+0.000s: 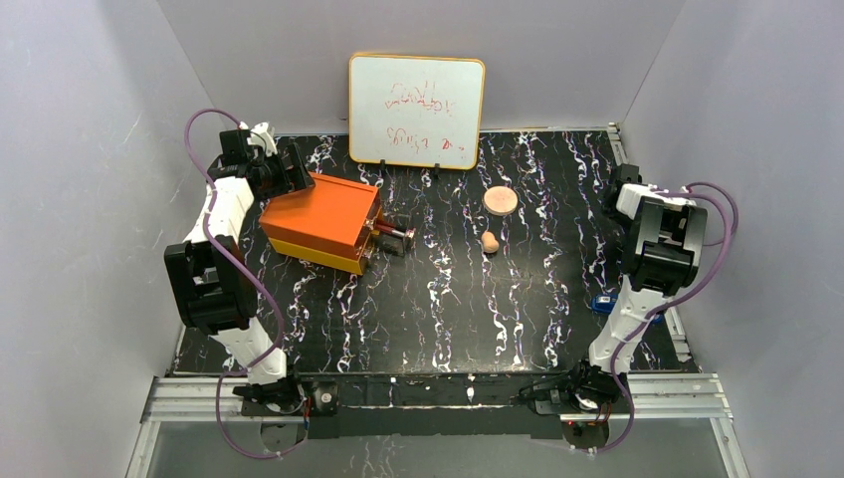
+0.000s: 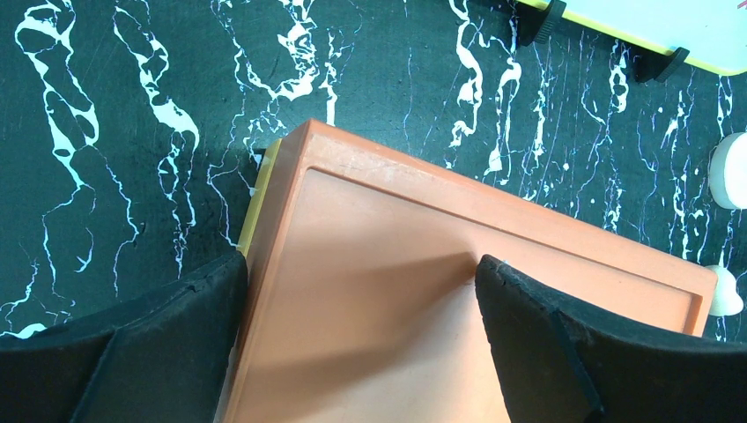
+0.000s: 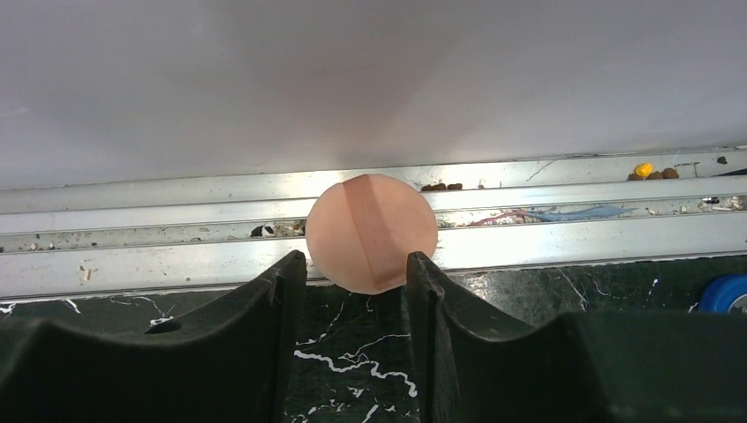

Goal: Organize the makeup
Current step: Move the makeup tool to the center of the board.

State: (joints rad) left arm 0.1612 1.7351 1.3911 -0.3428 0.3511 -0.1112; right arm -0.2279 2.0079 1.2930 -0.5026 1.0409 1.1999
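Right gripper (image 3: 357, 264), half-narrowed, brackets a round peach object (image 3: 370, 220) at its 6 o'clock edge; grip unclear. So shallow a hold could drop it. Left gripper (image 2: 358, 269) gapes wide.

- The table (image 1: 448, 319) is black with white veins
- An orange box (image 1: 320, 221) stands on its left part
- A whiteboard (image 1: 416, 98) stands at the far edge
- A peach disc (image 1: 501, 201) and a tan sponge (image 1: 490, 241) lie near each other
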